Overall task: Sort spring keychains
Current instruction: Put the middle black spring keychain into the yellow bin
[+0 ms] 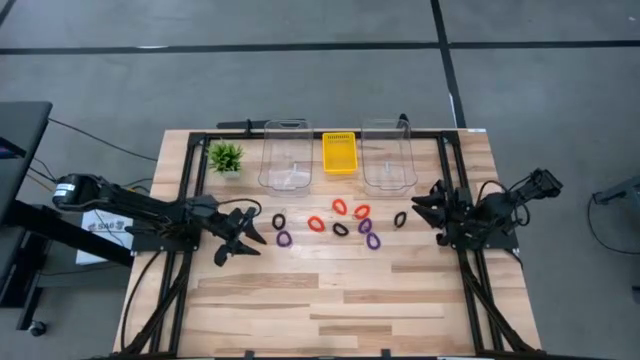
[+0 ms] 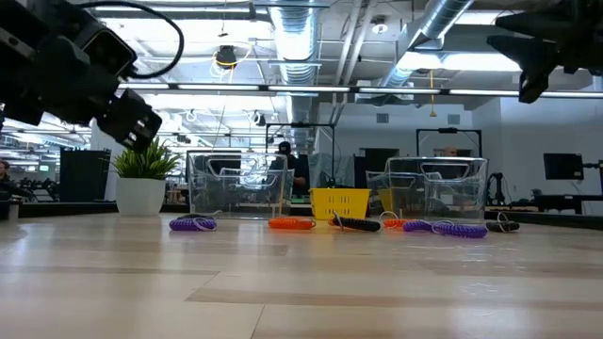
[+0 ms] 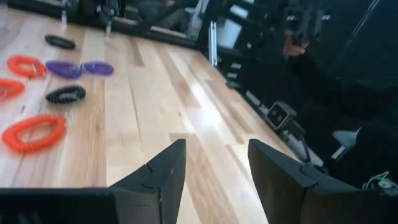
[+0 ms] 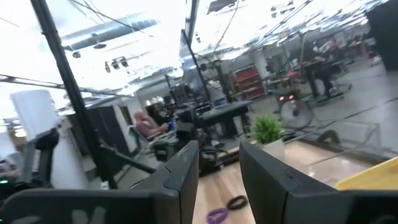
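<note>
Several spring keychains lie flat in a loose group on the wooden table, in front of the bins. Among them are a black one [image 1: 279, 220], a purple one [image 1: 284, 238], a red one [image 1: 316, 223] and another black one [image 1: 400, 218]. My left gripper [image 1: 252, 234] hovers open just left of the group, its fingers [image 3: 165, 177] apart over bare wood; the red keychain [image 3: 34, 132] lies off to one side of them. My right gripper [image 1: 424, 212] stands open just right of the group, raised above the table, with nothing between its fingers [image 4: 181, 177].
Along the far edge stand a clear bin [image 1: 286, 155], a small yellow basket [image 1: 339, 152] and a second clear bin [image 1: 388, 155]. A small green plant [image 1: 225, 156] stands at the far left. The near half of the table [image 1: 330, 300] is bare wood.
</note>
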Tool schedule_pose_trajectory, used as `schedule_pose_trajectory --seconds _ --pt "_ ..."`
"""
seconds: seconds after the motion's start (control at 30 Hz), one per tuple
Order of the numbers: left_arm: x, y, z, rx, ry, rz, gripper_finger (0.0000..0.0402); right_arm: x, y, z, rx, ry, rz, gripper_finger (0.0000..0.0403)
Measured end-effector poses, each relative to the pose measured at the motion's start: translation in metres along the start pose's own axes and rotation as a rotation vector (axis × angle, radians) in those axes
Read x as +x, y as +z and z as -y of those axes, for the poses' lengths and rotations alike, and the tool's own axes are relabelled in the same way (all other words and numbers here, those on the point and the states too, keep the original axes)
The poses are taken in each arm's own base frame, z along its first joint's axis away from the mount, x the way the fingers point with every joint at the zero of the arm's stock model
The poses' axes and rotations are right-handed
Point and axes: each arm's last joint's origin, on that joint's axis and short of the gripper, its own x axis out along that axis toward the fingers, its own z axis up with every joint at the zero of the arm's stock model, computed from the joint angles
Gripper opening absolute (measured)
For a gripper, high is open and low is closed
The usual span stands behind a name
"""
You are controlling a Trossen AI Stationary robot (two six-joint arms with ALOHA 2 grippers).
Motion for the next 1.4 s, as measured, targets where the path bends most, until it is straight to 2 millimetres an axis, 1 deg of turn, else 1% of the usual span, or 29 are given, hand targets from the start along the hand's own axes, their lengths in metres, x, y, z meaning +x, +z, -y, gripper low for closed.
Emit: schedule_pose_trajectory --seconds 0.1,0.2,0.27,0.4,0.5,0.63,0.73,0.83,0.93,1.03,1.13,1.27,1.4 --pt "0.001 -0.003 -0.002 0.037 0.011 -0.023 0.0172 0.002 -0.004 -0.001 0.025 0.012 -0.034 0.0108" --pt "0.003 -0.006 -0.003 0.066 0.015 -0.043 0.0172 0.006 -0.01 -0.002 0.013 -0.008 -0.083 0.0108" --pt "0.004 -0.003 -0.004 0.095 0.018 -0.042 0.0172 0.01 -0.015 -0.002 -0.006 -0.028 -0.113 0.0108" --pt "0.012 0.015 -0.007 0.141 0.03 0.001 0.0172 0.019 -0.021 -0.003 -0.03 -0.061 -0.136 0.0108" --pt "0.02 0.031 -0.01 0.153 0.037 0.03 0.0172 0.028 -0.028 -0.005 -0.05 -0.038 -0.165 0.0108" --pt "0.031 0.042 -0.016 0.147 0.049 0.022 0.0172 0.04 -0.04 -0.009 -0.086 -0.027 -0.235 0.0108" --pt "0.041 0.048 -0.02 0.141 0.049 0.012 0.0172 0.056 -0.045 -0.017 -0.112 -0.035 -0.28 0.0108" --pt "0.052 0.056 -0.024 0.134 0.049 0.007 0.0172 0.075 -0.055 -0.026 -0.149 -0.029 -0.358 0.0108" --pt "0.064 0.061 -0.028 0.077 0.049 -0.002 0.0172 0.098 -0.063 -0.037 -0.188 -0.02 -0.406 0.0108" --pt "0.071 0.058 -0.03 0.038 0.042 -0.029 0.0172 0.122 -0.069 -0.048 -0.273 0.004 -0.466 0.0108" --pt "0.076 0.051 -0.029 0.023 0.03 -0.067 0.0172 0.142 -0.074 -0.057 -0.363 0.004 -0.579 0.0108" --pt "0.079 0.045 -0.024 0.015 0.018 -0.109 0.0172 0.158 -0.078 -0.065 -0.384 -0.055 -0.775 0.0108" --pt "0.08 0.043 -0.022 0.022 0.047 -0.117 0.0172 0.169 -0.079 -0.071 -0.425 -0.088 -0.879 0.0108"
